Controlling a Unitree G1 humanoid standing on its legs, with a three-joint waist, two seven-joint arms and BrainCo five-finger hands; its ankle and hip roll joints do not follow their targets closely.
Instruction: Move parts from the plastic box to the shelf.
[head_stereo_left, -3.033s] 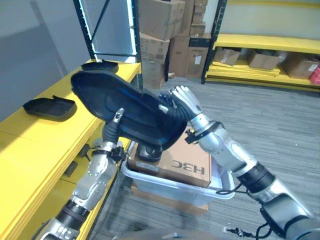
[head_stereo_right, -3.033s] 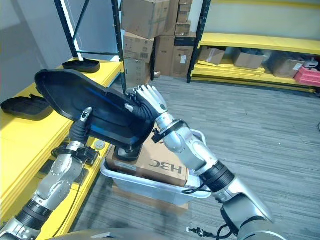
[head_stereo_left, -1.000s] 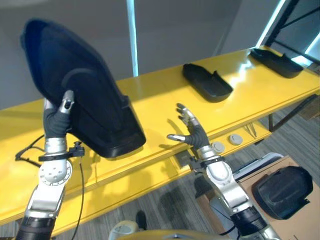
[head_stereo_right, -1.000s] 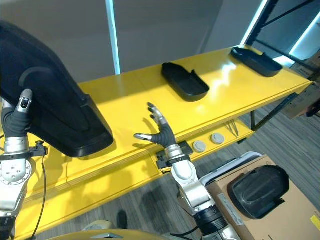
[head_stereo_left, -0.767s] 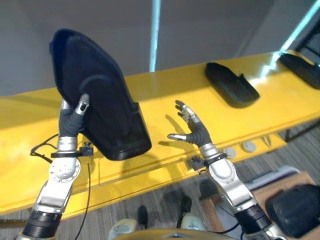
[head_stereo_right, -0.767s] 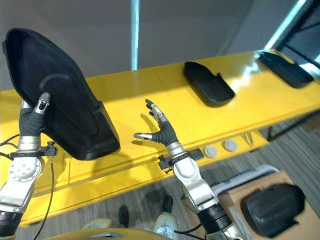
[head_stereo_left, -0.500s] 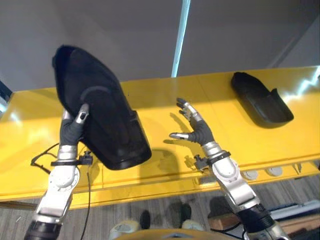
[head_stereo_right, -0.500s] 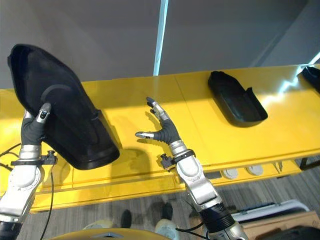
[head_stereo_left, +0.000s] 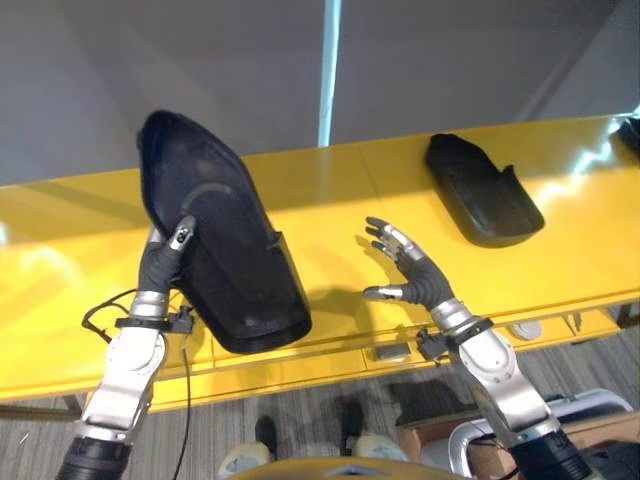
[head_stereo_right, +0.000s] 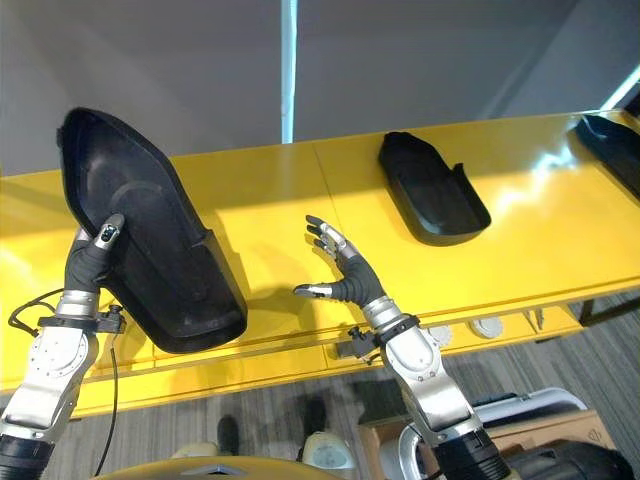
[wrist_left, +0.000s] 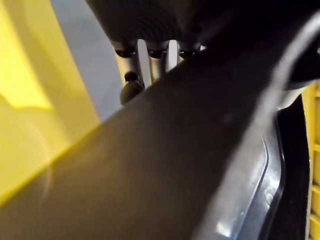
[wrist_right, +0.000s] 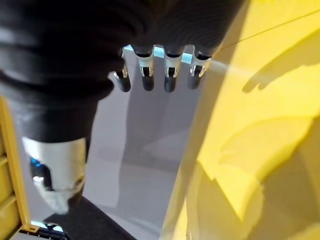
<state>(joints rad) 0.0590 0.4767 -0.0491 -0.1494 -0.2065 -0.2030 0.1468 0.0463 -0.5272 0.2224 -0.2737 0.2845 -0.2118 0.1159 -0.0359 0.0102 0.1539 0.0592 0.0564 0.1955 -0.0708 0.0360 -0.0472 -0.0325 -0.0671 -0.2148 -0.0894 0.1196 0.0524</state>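
A large black moulded part (head_stereo_left: 225, 250) stands tilted on end over the yellow shelf (head_stereo_left: 330, 190), its lower end near the shelf's front edge. My left hand (head_stereo_left: 165, 262) grips its left rim, thumb on the hollow side and fingers (wrist_left: 150, 55) behind; the part (wrist_left: 190, 150) looms close in the left wrist view. My right hand (head_stereo_left: 415, 280) hovers open over the shelf to the right of the part, apart from it, fingers (wrist_right: 150, 75) straight. The plastic box's corner (head_stereo_right: 410, 455) shows at the bottom right, with another dark part (head_stereo_right: 570, 462) beside it.
A smaller black tray-like part (head_stereo_left: 480, 190) lies on the shelf at the right, and one more (head_stereo_right: 610, 135) at the far right end. A grey wall with a light strip stands behind the shelf. Bare yellow surface lies between the held part and the smaller one.
Three seconds ago both hands held the part above the box. The view has since swung to the shelf; the right hand has come off and opened, and the left hand holds the part alone.
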